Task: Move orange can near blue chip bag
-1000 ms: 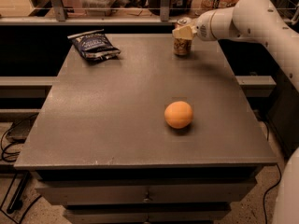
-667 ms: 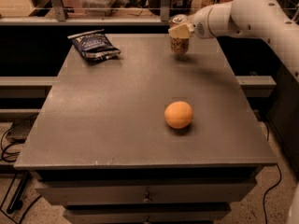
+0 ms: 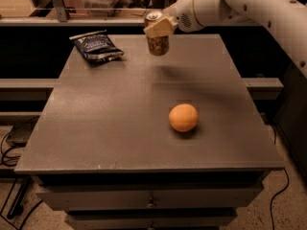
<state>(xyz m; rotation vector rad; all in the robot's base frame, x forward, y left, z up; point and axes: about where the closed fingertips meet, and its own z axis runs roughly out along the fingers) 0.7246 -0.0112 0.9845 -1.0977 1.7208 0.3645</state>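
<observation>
Camera view — end effector (image 3: 159,27) clamps orange can (image 3: 158,45) — held above table (image 3: 110,128).

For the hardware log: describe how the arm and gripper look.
The arm is smooth white, built of rounded tubular segments with small dark screw dots and a dotted grille patch near the wrist. The gripper, above the far side of the table, is cream-beige and blocky. No loose cables show.
</observation>
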